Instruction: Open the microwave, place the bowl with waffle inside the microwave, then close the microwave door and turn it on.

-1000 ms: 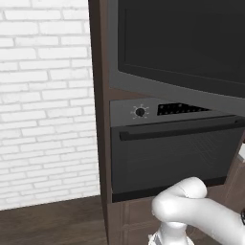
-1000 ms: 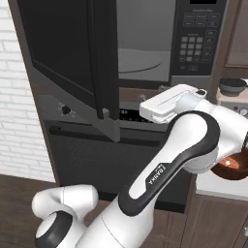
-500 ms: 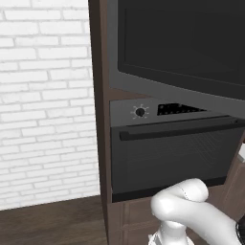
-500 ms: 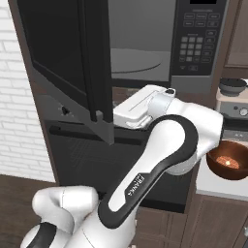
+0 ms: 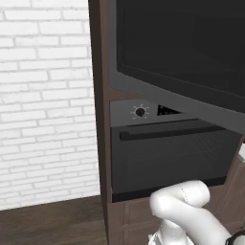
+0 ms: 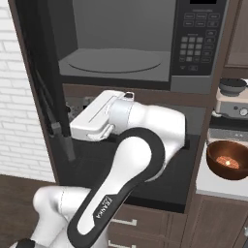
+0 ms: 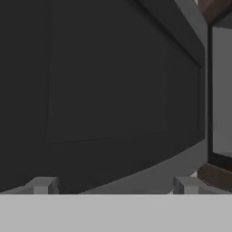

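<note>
Room: You face a brown cabinet column [image 5: 99,143] set against a white brick wall [image 5: 45,105], over a dark wood floor [image 5: 52,222].
Microwave [image 6: 145,43]: Built into the cabinet at the top; its cavity stands open, turntable bare, keypad on the right.
Microwave door [image 6: 41,72]: Swung out to your left; in the left base view its black glass overhangs the oven [image 5: 167,158] below.
Clearance: The way into the cavity is free; the door's lower edge hangs just beside the gripper.
Bowl [image 6: 227,160]: On the counter to the right of the oven, well apart from the gripper, with something orange-brown inside.
Gripper [image 6: 63,140]: Fingers spread wide, pinching nothing, close to the door's inner face.
</note>
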